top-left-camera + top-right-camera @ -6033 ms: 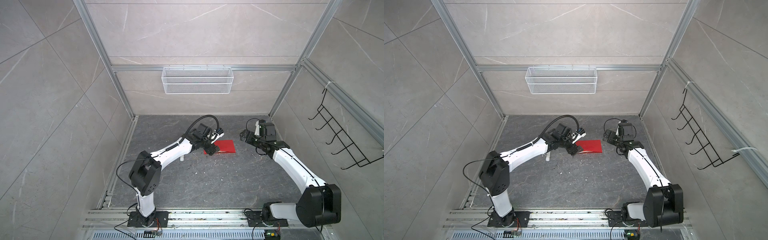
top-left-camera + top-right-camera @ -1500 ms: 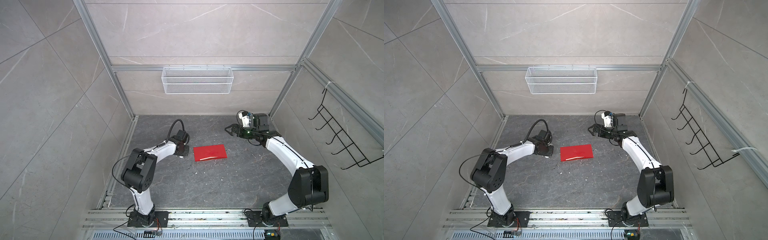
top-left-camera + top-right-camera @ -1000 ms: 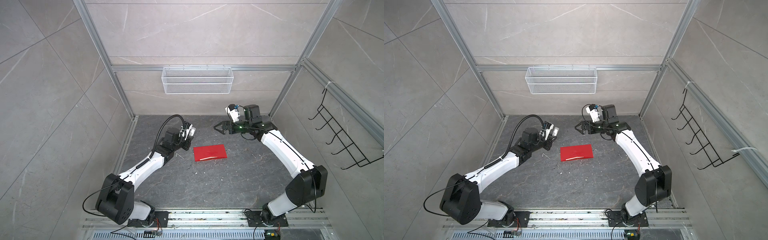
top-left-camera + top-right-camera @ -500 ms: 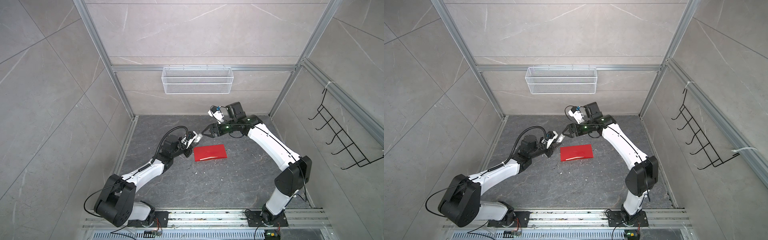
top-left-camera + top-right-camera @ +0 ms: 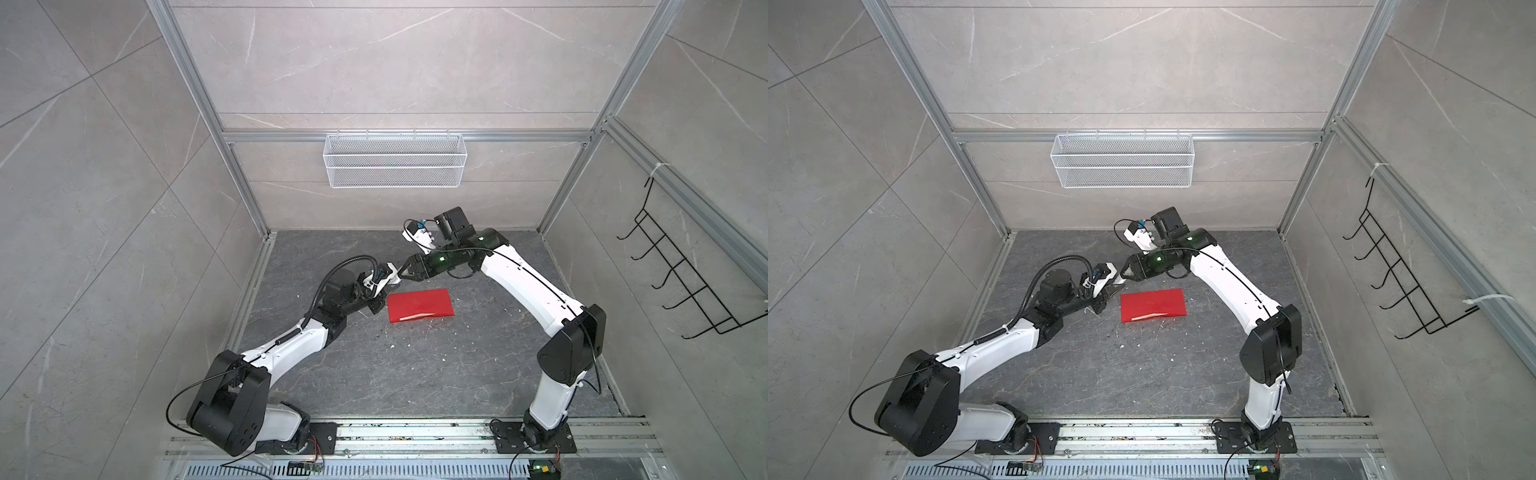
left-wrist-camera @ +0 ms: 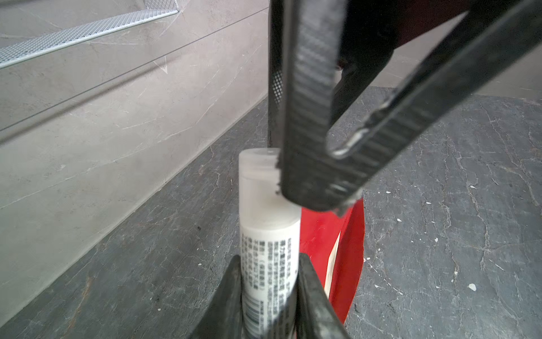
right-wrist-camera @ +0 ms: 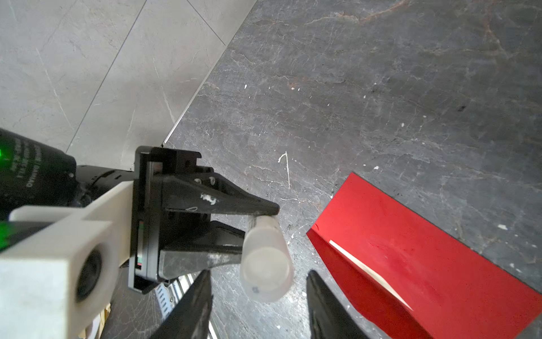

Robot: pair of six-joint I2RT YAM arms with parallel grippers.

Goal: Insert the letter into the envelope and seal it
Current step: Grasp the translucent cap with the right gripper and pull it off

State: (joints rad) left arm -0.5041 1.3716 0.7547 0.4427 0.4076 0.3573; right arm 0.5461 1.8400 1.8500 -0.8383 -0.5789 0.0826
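Observation:
The red envelope point(image 5: 419, 309) point(image 5: 1152, 305) lies flat on the dark floor. A thin tan strip point(image 7: 369, 273), the only sign of the letter, shows along its folded edge. My left gripper point(image 6: 268, 264) point(image 5: 380, 291) is shut on a white glue-stick tube point(image 6: 268, 223), held just left of the envelope. The tube's translucent cap point(image 7: 265, 273) points at my right gripper point(image 7: 258, 274) point(image 5: 402, 276). Its fingers point(image 6: 311, 117) stand on either side of the cap, still apart from it in the right wrist view.
A white wire basket point(image 5: 395, 166) hangs on the back wall. A black hook rack point(image 5: 681, 282) is on the right wall. Small white crumbs dot the floor point(image 5: 415, 374). Metal frame rails run along the floor's edges.
My right arm has swung left across the floor to the glue stick, and its jaws have narrowed around the cap. The left arm keeps its hold on the tube beside the envelope.

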